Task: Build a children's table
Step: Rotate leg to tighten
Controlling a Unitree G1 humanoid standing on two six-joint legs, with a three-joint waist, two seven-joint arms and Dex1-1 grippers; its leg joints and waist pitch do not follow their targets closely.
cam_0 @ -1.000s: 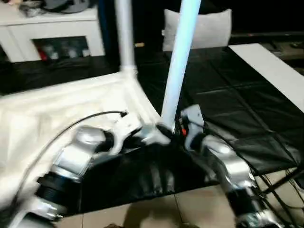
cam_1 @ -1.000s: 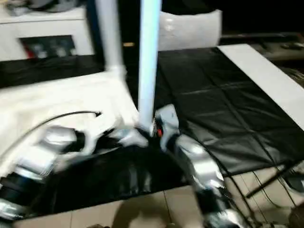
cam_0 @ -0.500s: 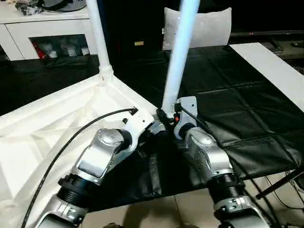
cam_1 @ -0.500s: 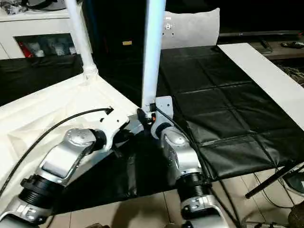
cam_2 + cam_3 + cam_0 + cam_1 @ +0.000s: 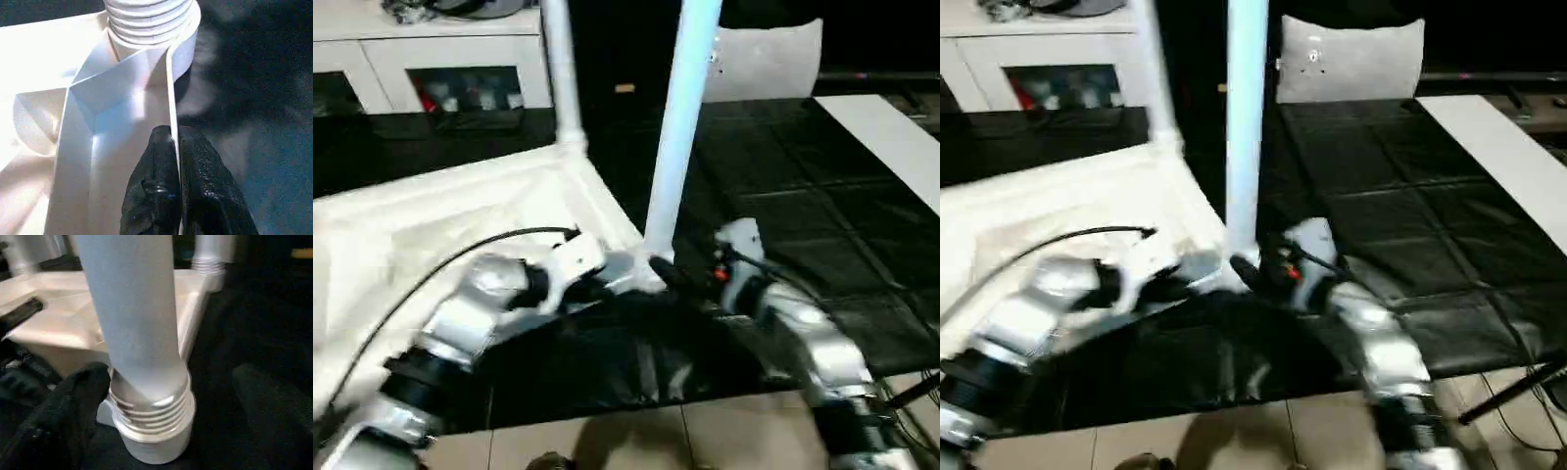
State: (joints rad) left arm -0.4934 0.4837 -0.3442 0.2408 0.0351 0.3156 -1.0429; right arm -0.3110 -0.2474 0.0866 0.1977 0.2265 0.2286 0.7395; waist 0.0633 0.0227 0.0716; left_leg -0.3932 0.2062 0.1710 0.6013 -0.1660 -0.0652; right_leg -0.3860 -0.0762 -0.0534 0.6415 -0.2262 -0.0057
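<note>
The children's table top lies upside down on the black mat, ribbed side up. One white leg stands in its far corner socket. A second leg stands upright in the near corner socket, its threaded collar showing. My left gripper is shut on the thin rim wall of the top, just beside that socket. My right gripper is open, with one finger on each side of the near leg's base.
A white cabinet with glass doors stands at the back left and a grey-white pillow at the back. A white board lies at the right on the black mat. Tiled floor lies nearest me.
My right gripper's fingers have spread apart from the near leg's base and its wrist has drawn back to the right. The left gripper keeps its pinch. The head camera has shifted.
</note>
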